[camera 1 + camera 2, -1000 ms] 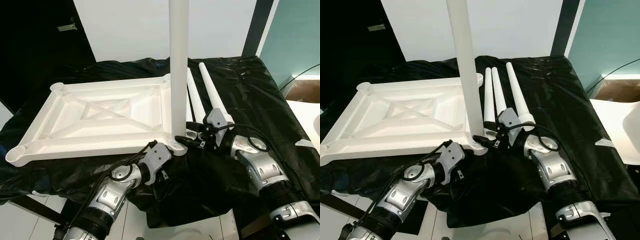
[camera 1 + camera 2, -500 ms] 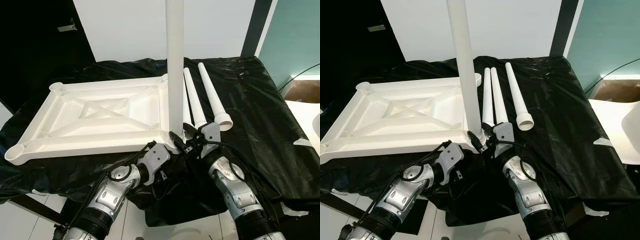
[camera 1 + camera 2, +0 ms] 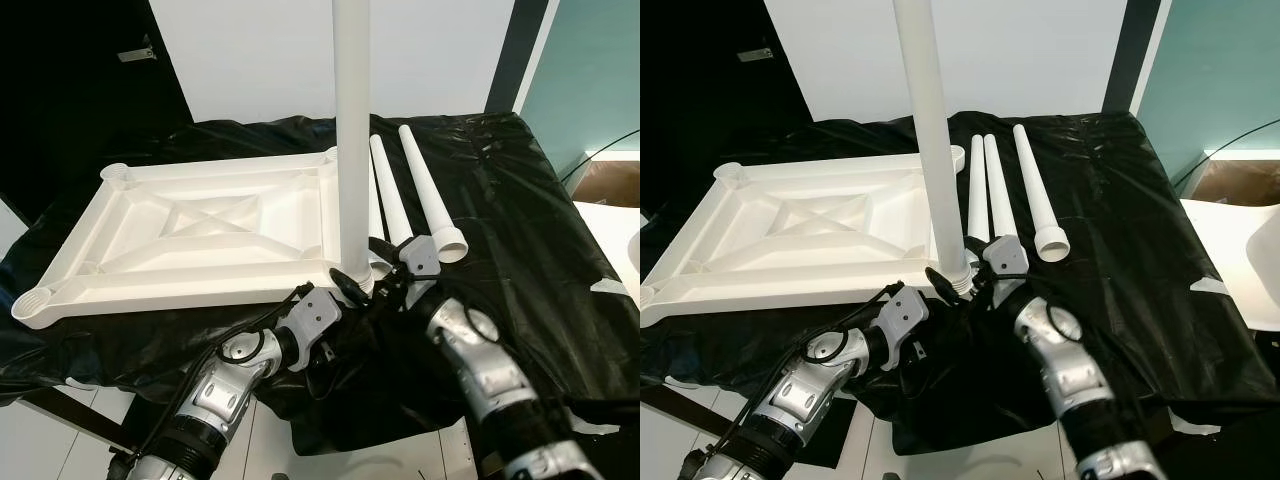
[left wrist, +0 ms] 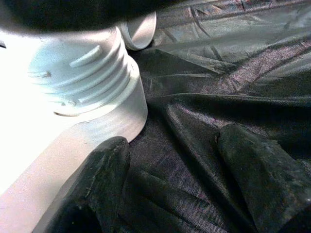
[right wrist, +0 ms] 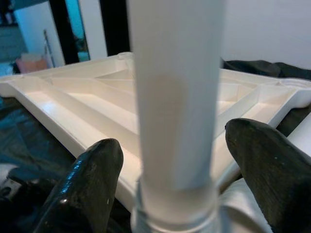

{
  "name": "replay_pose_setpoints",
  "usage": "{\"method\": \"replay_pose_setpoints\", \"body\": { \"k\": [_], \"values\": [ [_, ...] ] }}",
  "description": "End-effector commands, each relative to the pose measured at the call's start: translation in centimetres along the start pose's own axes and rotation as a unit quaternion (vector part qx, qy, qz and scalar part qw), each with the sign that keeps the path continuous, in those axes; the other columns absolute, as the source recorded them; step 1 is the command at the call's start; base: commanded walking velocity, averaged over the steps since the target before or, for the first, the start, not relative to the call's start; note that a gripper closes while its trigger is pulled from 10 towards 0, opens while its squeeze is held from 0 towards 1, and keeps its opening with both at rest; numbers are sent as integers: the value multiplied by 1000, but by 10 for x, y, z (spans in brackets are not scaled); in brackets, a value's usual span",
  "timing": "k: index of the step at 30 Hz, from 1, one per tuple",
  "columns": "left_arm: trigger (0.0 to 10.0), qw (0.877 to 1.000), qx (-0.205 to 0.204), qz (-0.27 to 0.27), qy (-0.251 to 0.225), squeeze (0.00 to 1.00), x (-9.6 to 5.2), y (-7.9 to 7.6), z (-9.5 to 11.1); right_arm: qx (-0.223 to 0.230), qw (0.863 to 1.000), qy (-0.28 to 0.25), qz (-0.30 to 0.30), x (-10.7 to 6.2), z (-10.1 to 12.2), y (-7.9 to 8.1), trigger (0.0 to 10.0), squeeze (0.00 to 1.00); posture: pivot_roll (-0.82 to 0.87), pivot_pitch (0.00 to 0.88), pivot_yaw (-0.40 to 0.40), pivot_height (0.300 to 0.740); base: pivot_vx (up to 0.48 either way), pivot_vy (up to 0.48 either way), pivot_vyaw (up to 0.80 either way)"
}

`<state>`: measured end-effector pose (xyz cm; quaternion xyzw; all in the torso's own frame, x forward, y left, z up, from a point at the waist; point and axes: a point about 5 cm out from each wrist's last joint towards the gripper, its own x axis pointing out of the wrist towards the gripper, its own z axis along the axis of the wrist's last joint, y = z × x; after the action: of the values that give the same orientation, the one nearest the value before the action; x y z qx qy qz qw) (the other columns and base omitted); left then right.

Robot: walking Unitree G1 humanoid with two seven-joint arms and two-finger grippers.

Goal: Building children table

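Standing leg (image 3: 352, 140), three legs lying (image 3: 415, 195)

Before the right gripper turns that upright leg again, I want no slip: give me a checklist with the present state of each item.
1. Upright leg seated in the corner socket of the tabletop: ok, thread rings still exposed.
2. Right gripper straddling the leg: ok, fingers open on both sides.
3. Firm grip on the leg: not ok, gaps on both sides.
4. Left gripper bracing the tabletop: cannot tell, fingers open near the corner.
5. Spare legs within reach on the black sheet: ok.
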<state>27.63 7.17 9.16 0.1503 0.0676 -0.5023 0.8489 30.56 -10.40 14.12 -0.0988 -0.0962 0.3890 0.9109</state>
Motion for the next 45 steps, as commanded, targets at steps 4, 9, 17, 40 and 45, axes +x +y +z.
{"method": "replay_pose_setpoints", "body": {
  "k": [4, 9, 17, 40, 45],
  "values": [
    [10000, 1000, 2, 3, 7, 0, 0, 2, -3, 5, 998, 23, 62, 5, -7, -1, 10000, 0, 69, 0, 55, 740, 0, 0, 0],
    [10000, 1000, 3, 5, 8, 0, -1, 1, -3, -6, 991, 53, 120, 12, -14, -8, 10000, 0, 90, 0, 47, 740, 0, 0, 0],
    [10000, 1000, 2, 12, 8, 0, -4, 1, -4, -12, 989, 56, 139, 21, -14, -12, 0, 0, 110, 0, 41, 740, 0, 0, 0],
    [10000, 996, 2, 83, -29, 0, -42, 22, 10, 109, 990, -8, -90, 6, -47, 29, 0, 0, 122, 0, 43, 740, 0, 0, 0],
    [10000, 997, 7, 71, -25, 0, -38, 20, 11, 99, 992, -2, -78, 8, -45, 31, 10000, 0, 103, 0, 53, 740, 0, 0, 0]
  ]
}}
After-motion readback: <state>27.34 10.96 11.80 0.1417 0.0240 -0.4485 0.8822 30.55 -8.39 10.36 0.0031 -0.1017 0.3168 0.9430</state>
